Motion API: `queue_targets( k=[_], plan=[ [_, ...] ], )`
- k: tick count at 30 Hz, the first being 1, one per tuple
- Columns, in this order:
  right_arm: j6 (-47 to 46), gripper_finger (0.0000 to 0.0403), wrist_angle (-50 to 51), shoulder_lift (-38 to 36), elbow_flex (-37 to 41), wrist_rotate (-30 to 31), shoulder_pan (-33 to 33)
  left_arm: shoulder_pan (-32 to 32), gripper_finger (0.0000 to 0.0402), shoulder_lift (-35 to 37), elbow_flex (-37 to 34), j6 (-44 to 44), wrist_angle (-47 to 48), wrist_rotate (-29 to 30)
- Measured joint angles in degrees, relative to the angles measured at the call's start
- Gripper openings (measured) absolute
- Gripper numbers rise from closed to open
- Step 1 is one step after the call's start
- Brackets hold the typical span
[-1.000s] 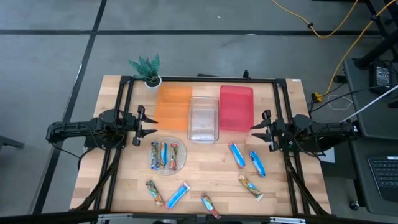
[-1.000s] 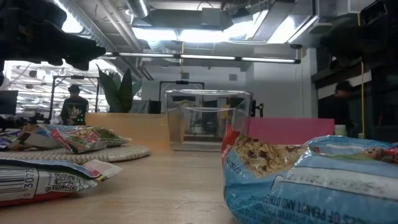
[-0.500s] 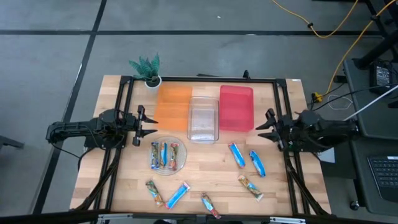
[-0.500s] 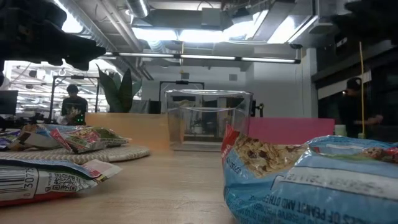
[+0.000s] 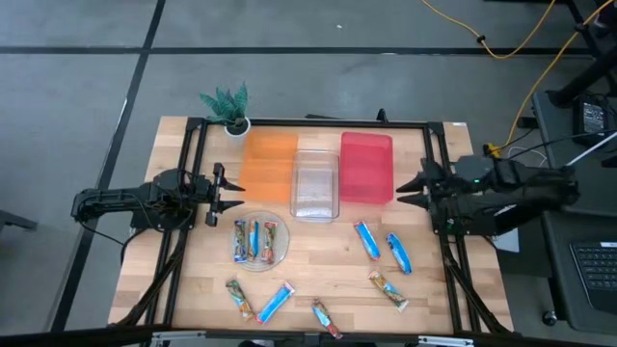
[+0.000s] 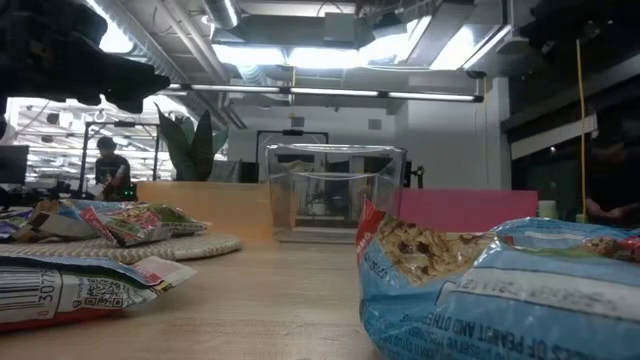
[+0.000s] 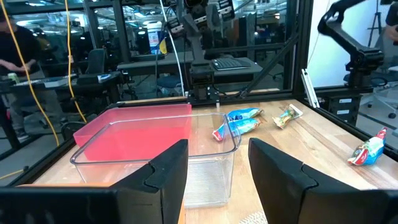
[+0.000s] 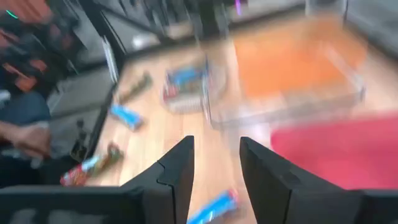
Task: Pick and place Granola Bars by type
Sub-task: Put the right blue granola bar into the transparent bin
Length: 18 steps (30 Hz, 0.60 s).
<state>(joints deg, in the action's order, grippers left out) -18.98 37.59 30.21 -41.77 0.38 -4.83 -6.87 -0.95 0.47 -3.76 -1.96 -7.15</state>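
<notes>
Both pincers hang released and empty: left gripper [image 5: 224,193] beside the plate [image 5: 281,253], right gripper [image 5: 407,189] above two blue bars [image 5: 367,240]; its wrist view blurs everything.

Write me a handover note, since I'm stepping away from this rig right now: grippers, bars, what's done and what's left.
Left gripper: open, empty, waiting beside the orange bin.
Right gripper: open, empty, beside the red bin.
Wrapped granola bars: three on the round clear plate, two shiny blue ones right of it, four more scattered along the front of the wooden table.
Done: nothing; the orange, red and clear bin hold no bars.
Left: sort all bars by type.
</notes>
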Motion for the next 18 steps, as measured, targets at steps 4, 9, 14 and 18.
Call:
queue_targets(
  k=[4,9,14,18],
  plan=[
    [-7.7,0.0132,9.7,9.1,-5.8,0.0,-1.4,0.0,0.0163,0.0,0.0,0.0,0.0,0.0],
    [-16.8,0.0132,16.6,17.9,-11.1,0.1,-5.1,0.0,0.0162,0.0,0.0,0.0,0.0,0.0],
    [-27.6,0.0132,19.3,23.6,-12.5,5.6,-10.5,0.0,0.0164,0.0,0.0,0.0,0.0,0.0],
    [-38.2,0.0132,23.1,26.6,-10.9,8.8,-14.9,0.0,0.0161,0.0,0.0,0.0,0.0,0.0]
  ],
)
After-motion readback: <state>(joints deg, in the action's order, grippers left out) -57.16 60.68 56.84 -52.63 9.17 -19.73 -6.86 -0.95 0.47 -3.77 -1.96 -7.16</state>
